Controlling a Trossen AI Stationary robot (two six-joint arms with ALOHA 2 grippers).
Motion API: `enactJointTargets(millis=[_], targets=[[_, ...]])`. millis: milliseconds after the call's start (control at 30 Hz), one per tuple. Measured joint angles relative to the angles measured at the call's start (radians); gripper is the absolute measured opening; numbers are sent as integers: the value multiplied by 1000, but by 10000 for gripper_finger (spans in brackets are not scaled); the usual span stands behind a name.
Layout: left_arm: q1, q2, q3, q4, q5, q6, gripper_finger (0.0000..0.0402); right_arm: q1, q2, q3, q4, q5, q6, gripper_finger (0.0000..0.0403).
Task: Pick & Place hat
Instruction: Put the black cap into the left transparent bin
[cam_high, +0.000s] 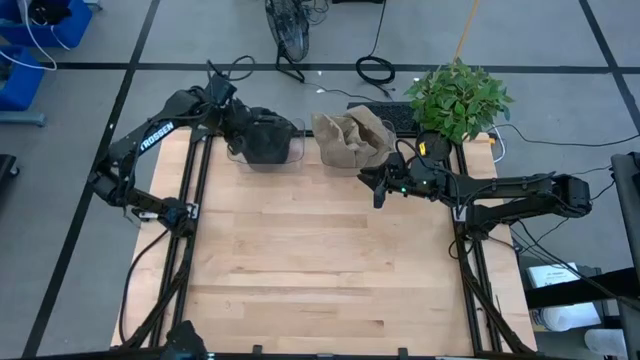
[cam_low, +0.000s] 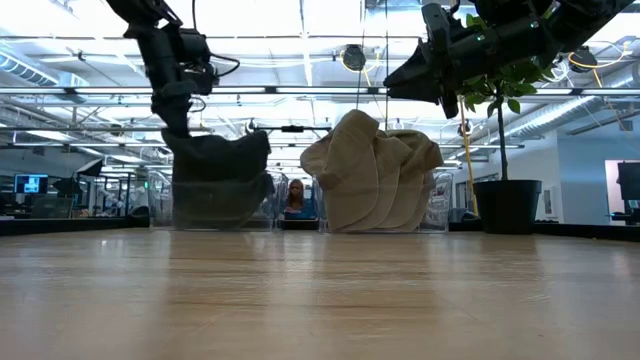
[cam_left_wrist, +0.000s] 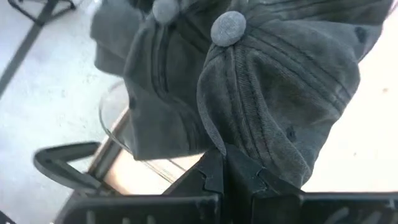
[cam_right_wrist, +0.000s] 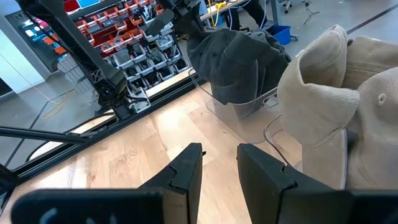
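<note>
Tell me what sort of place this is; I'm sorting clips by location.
Probably a robotics lab or workshop: parts bins on shelving, loose cables on the floor, and a wooden table on a metal frame with two arms.

Two clear bins are sitting side by side along the table's (cam_high: 300, 260) far edge. Dark hats (cam_high: 262, 140) are lying in the left bin (cam_high: 290, 155), tan hats (cam_high: 350, 138) in the right bin (cam_low: 436, 205). A potted plant (cam_high: 458, 98) is standing right of them.
</note>
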Motion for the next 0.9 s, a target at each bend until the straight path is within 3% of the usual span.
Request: enactJointTargets(millis=[200,533,900], targets=[[-1,0,-83,50,94,-8,4,0,0,0,0,1,-21,89],[-11,1,-147,192,54,-117,12,0,0,0,0,5,-21,88],[-11,1,-145,232,55,-144,163,0,0,0,-1,2,-7,88]])
